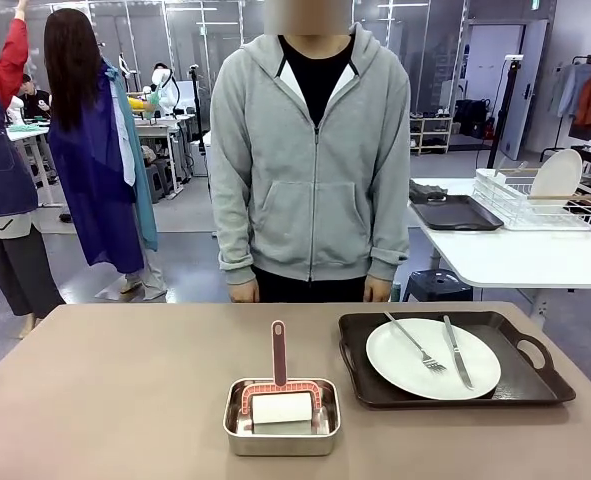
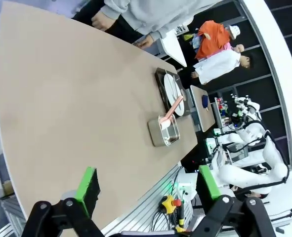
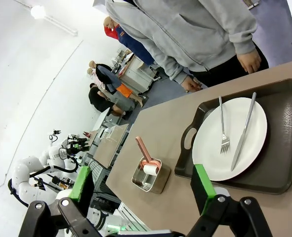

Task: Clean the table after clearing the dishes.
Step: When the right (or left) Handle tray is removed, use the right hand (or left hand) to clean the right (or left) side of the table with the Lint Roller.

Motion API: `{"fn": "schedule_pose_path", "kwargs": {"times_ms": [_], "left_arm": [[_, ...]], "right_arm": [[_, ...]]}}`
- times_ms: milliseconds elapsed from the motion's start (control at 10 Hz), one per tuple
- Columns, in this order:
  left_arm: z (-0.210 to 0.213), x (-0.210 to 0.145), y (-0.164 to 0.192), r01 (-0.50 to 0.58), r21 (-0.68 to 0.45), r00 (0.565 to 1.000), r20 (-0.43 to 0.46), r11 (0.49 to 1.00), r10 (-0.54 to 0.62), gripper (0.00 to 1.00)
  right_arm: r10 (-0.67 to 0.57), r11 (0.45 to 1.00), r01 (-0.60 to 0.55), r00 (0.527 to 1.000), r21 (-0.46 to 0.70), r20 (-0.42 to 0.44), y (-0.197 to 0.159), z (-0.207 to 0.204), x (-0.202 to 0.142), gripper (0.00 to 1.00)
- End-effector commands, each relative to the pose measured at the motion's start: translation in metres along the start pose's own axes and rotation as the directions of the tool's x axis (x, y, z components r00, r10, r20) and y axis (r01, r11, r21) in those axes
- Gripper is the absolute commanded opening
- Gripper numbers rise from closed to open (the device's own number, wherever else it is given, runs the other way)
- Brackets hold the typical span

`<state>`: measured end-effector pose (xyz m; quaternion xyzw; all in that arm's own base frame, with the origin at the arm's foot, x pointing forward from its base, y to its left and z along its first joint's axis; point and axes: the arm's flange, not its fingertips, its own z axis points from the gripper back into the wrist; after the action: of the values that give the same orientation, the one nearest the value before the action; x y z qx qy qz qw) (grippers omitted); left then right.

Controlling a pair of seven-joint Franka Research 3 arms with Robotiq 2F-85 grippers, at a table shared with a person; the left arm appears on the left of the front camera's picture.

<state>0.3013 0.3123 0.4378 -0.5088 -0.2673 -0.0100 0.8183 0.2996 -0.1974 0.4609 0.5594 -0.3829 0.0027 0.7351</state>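
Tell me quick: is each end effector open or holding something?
Left end effector: open, holding nothing.
Right end effector: open, holding nothing.

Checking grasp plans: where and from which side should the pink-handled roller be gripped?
Grip the pink handle: it juts beyond the steel pan, while the roller head sits boxed in by walls. Probably come from above, closing across the handle's narrow width.
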Motion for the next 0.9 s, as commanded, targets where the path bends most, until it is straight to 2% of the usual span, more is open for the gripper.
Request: {"fn": "schedule_pose_path", "kwargs": {"times_ms": [0, 800], "left_arm": [[0.0085, -0.0014, -0.0082, 0.016, 0.018, 1.000, -0.007, 1.000, -0.016, 1.00], [0.0085, -0.0014, -0.0082, 0.016, 0.018, 1.000, -0.007, 1.000, -0.016, 1.00]], "right_arm": [[0.004, 1.000, -0.004, 1.000, 0.005, 0.000, 0.0023, -0.0002, -0.0002, 1.00], [0.004, 1.000, -0.004, 1.000, 0.005, 0.000, 0.0023, -0.0002, -0.0002, 1.00]]}}
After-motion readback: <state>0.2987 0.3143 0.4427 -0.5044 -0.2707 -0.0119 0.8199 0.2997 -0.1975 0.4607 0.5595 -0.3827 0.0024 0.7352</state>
